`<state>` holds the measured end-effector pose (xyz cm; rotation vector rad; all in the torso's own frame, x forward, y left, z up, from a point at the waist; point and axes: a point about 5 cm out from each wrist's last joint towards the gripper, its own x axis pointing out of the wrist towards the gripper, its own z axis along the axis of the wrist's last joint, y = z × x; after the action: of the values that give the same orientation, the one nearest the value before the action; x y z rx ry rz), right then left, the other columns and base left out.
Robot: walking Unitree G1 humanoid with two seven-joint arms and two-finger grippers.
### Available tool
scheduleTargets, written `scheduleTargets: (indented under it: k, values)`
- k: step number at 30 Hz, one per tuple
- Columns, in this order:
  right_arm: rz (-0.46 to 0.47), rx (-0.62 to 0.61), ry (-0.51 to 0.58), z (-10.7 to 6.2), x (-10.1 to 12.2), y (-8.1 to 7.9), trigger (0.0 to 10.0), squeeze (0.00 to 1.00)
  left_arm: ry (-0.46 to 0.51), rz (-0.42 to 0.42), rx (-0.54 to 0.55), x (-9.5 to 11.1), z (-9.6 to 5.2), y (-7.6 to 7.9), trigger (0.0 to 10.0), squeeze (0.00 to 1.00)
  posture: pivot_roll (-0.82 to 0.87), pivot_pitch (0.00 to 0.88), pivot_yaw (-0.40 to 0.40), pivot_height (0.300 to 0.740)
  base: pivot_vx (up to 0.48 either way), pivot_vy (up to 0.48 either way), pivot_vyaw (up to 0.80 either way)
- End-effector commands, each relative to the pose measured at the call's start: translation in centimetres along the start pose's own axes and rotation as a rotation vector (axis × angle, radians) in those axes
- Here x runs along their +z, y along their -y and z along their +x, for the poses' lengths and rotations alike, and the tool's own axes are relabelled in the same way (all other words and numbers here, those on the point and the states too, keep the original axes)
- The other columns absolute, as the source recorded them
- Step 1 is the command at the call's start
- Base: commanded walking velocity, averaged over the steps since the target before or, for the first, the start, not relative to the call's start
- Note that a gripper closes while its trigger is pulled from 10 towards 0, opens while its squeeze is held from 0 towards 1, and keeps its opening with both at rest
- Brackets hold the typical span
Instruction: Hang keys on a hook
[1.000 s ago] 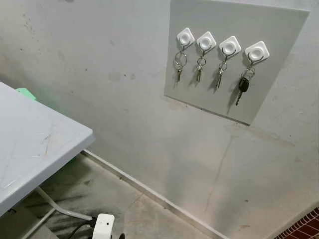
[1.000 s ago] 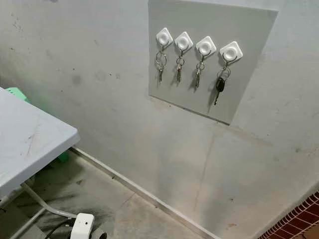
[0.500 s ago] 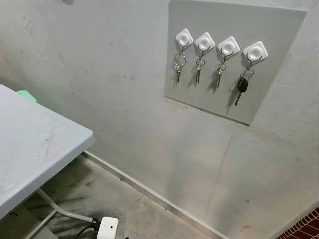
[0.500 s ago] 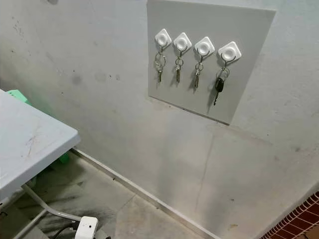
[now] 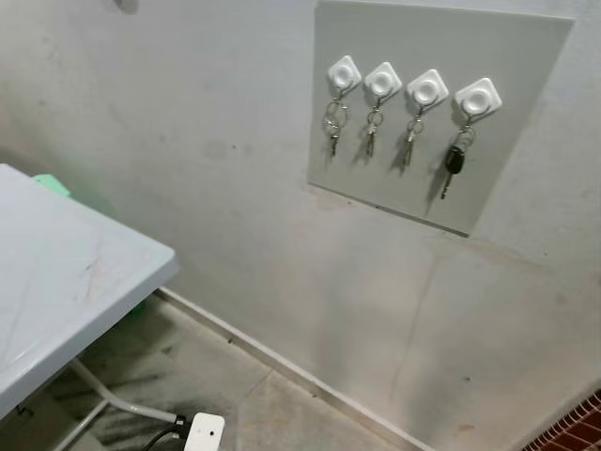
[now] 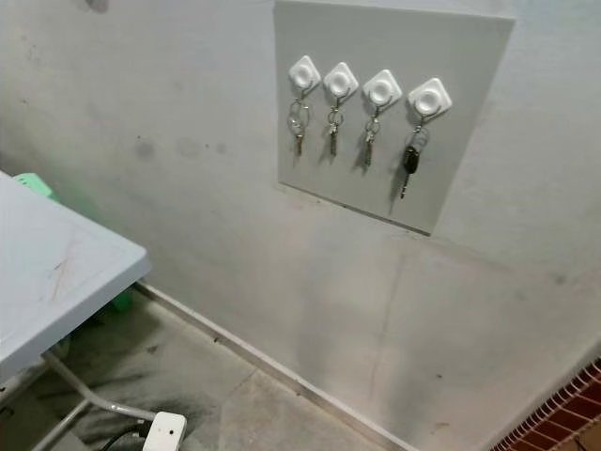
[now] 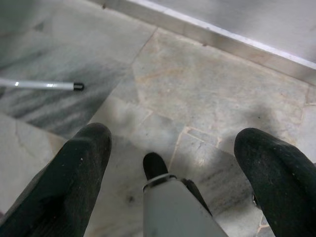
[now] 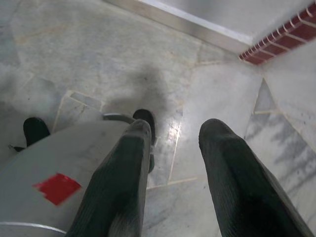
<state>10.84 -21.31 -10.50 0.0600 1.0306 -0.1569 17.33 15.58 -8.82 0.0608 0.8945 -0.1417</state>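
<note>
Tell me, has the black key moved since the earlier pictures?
No. The black key hangs under the same right-hand hook on the board; the camera moved.

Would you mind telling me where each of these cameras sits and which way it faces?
Left eye view: on the head, facing forward and down at the wall panel with four hooks, each holding keys.
Right eye view: same head, same panel, plus the white table; both share the black-headed key.
Left wrist view: looks down past the open left gripper at the stone floor; a leg shows.
Right wrist view: looks down past the open right gripper at the same floor.
</note>
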Motion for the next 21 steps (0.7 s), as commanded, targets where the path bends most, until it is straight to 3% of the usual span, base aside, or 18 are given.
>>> scheduleTargets:
  k: [1, 13, 18, 21]
  values:
    - [0.010, -0.010, -0.012, -0.02, -0.19, 0.03, 10.0, 0.00, -0.002, 0.004, 0.003, 0.07, 0.01, -0.17, 10.0, 0.00, -0.06, 0.000, 0.032, 0.740, 0.000, 0.000, -0.70]
    - [0.002, -0.006, -0.017, -0.01, -0.23, -0.08, 10.0, 0.00, 0.011, 0.011, -0.005, 0.28, 0.05, -0.05, 10.0, 0.00, -0.06, 0.000, 0.026, 0.740, 0.000, 0.000, -0.73]
    - [0.001, -0.003, -0.015, 0.03, -0.14, -0.17, 10.0, 0.00, 0.012, 0.018, -0.005, 0.36, 0.08, 0.00, 10.0, 0.00, -0.06, 0.000, 0.026, 0.740, 0.000, -0.480, -0.74]
    - [-0.001, -0.004, -0.017, 0.02, -0.15, -0.14, 10.0, 0.00, -0.003, -0.007, 0.008, 0.19, 0.08, -0.04, 10.0, 0.00, -0.06, 0.000, 0.027, 0.740, 0.000, 0.000, -0.74]
